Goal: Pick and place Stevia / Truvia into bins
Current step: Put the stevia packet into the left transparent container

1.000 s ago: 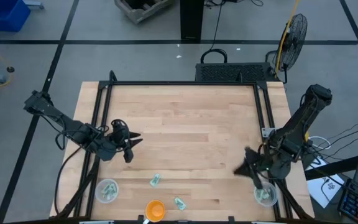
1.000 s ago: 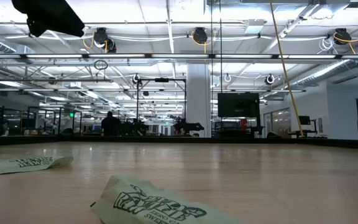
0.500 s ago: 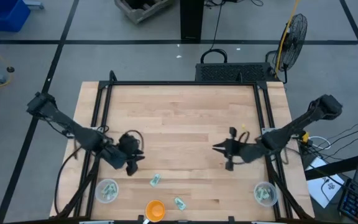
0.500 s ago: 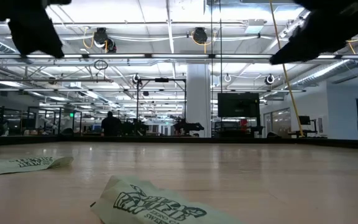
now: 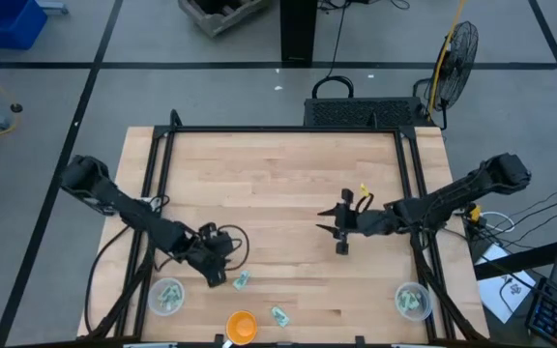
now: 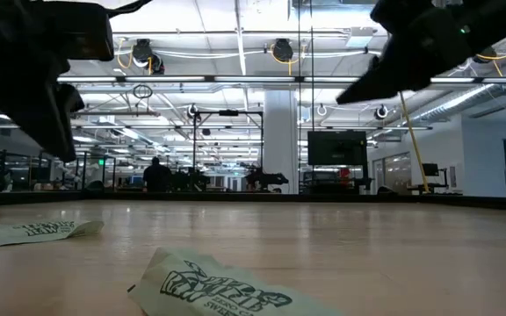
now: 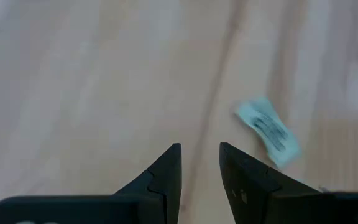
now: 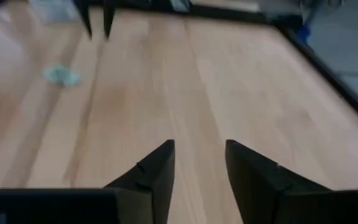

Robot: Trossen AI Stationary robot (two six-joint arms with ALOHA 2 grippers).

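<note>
Though blurred, a sachet (image 7: 268,131) lies beyond parted fingers (image 7: 166,171).

An orange bowl (image 5: 241,325) sits on the wooden table (image 5: 288,184).

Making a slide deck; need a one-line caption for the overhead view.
Left gripper hovers open beside a loose sachet; right gripper open mid-table; both cups hold sachets.
</note>
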